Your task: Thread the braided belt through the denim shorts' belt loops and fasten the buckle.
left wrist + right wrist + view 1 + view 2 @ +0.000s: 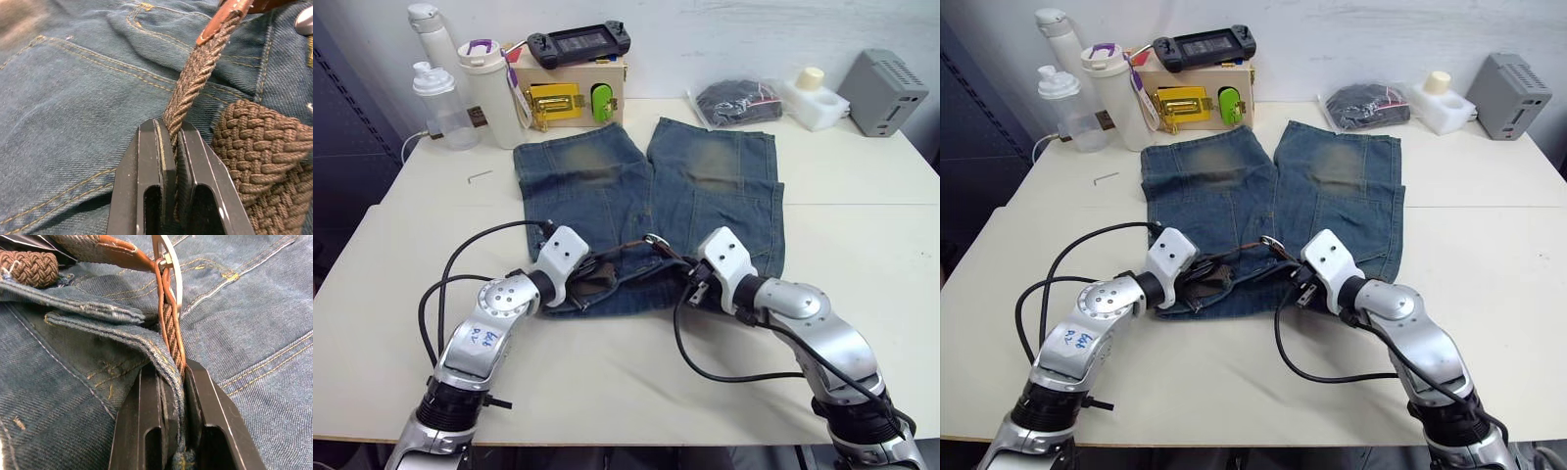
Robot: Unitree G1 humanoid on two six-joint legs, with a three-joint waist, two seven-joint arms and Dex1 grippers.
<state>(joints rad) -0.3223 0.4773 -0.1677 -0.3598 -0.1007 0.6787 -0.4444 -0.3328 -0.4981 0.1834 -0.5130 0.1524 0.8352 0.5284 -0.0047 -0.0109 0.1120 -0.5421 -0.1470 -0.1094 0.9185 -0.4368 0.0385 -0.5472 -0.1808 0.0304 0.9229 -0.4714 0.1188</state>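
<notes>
The denim shorts (pixel 651 211) are spread flat on the white table (pixel 862 284), legs pointing toward the far wall and the waistband at the near edge. The braided belt (pixel 193 81) is bunched along that waistband, between the two grippers. The left gripper (pixel 168 142) rests at the left end of the waistband and is clamped narrowly on a strand of the braided belt, which is seen rising from between its fingers (pixel 149 166) toward a tan leather end piece; a thicker coil of the same belt lies just beside the fingers on the denim. The right gripper (pixel 173 377) sits at the waistband right of centre, its fingers closed on the belt together with a fold of the waistband's denim edge, which is pinched between them. The buckle (pixel 171 264) is seen just beyond the right gripper's tips, tilted on edge, with the leather-trimmed belt end running through it. Which of the belt loops, if any, hold the belt cannot be told. Beyond the shorts' legs, a wooden box (pixel 570 90) with a yellow latch (pixel 552 102) is placed, with a black handheld console (pixel 578 44) lying on top of it and white bottles (pixel 460 83) standing to its left. A small hex key (pixel 481 176) lies left of the shorts.
</notes>
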